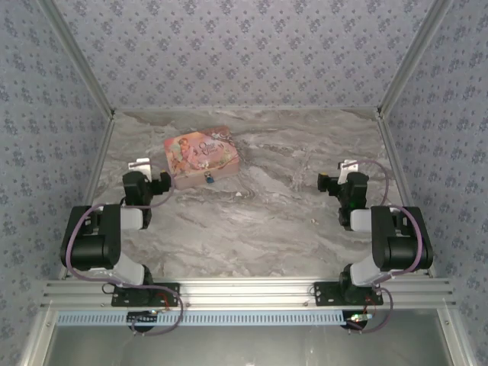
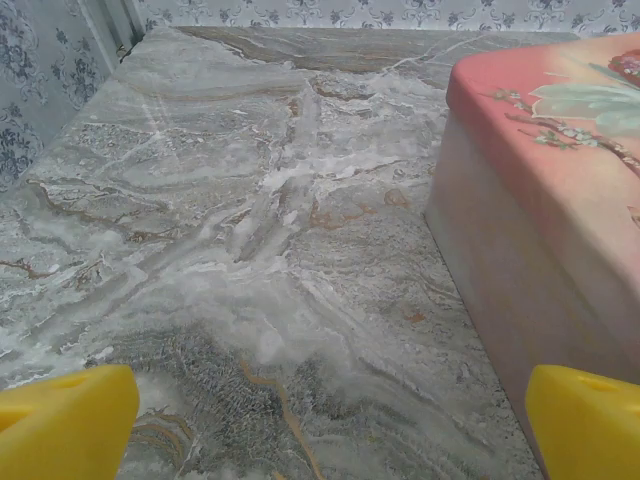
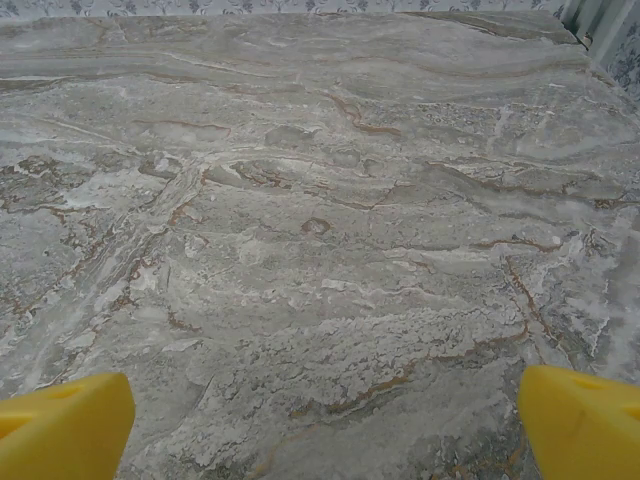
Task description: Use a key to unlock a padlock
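Observation:
A tiny blue padlock (image 1: 207,180) with a silvery shackle hangs on the near side of a pink illustrated box (image 1: 202,155) at the table's back left. A small silvery bit (image 1: 224,136) lies at the box's near right corner; whether it is the key is too small to tell. My left gripper (image 1: 149,172) stands open just left of the box, nothing between its yellow fingertips (image 2: 65,420). The box's pink side wall (image 2: 500,290) is close on the right in the left wrist view. My right gripper (image 1: 340,174) is open over bare marble, far right of the box.
The marble-patterned tabletop (image 1: 274,206) is walled by patterned panels at the left, back and right. Metal frame posts (image 1: 385,107) stand at the back corners. An aluminium rail (image 1: 244,290) carries both arm bases at the near edge.

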You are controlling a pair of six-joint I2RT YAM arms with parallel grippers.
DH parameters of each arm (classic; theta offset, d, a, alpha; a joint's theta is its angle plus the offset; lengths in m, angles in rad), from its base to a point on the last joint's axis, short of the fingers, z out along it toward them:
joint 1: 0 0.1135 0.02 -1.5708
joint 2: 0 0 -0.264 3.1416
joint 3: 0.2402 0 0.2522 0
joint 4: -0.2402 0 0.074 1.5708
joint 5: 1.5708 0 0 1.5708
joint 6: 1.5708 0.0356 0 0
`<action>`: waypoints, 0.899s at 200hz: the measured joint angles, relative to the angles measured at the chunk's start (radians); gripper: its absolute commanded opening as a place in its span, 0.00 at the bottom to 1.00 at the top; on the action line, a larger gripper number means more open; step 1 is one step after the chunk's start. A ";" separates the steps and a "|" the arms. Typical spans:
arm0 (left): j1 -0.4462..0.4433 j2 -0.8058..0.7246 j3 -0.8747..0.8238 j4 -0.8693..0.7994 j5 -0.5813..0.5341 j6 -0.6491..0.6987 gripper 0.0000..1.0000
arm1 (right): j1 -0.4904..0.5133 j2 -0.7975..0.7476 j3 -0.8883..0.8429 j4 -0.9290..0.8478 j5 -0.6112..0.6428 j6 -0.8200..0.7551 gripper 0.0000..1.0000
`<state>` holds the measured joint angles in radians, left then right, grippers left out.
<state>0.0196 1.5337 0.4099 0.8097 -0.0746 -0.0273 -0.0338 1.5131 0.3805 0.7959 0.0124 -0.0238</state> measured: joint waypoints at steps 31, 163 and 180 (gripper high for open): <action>0.000 0.000 0.000 0.000 0.000 0.000 0.99 | 0.000 0.000 0.000 0.000 0.000 0.000 1.00; 0.000 -0.012 -0.009 0.000 -0.002 -0.001 1.00 | -0.007 -0.010 0.003 -0.025 -0.001 0.001 1.00; 0.000 -0.094 -0.042 -0.032 -0.019 -0.009 0.99 | -0.014 -0.072 0.017 -0.116 0.000 0.010 1.00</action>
<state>0.0196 1.4395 0.3676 0.7773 -0.0940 -0.0364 -0.0483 1.4410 0.3973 0.6800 0.0120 -0.0135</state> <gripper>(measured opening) 0.994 0.999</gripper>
